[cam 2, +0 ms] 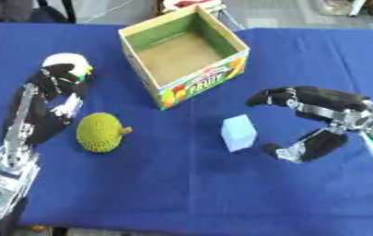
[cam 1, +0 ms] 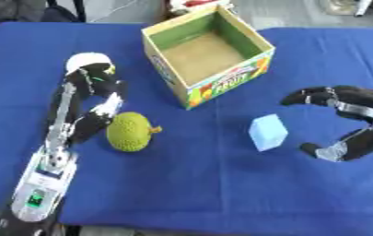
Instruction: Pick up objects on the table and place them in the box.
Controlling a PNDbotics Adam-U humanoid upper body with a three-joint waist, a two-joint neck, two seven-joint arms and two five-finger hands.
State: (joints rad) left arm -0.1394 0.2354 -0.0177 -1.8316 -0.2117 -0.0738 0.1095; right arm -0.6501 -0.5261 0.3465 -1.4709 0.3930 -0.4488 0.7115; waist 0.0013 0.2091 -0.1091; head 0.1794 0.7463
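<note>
Left hand [cam 1: 92, 99] apparently relaxed beside green fruit [cam 1: 130, 131]; right hand [cam 2: 318, 124] spread, near blue block [cam 2: 238, 132].

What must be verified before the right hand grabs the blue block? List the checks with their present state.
1. Right hand open, fingers and thumb spread toward the block: ok.
2. Light blue block clear of the hand, standing free on the blue tablecloth: ok.
3. Cardboard box open on top, nothing visible inside: ok.
4. Path from block to box unobstructed: ok.
5. Left hand near the green knobbly fruit, away from the block: ok.
6. Left hand holding anything: no.
</note>
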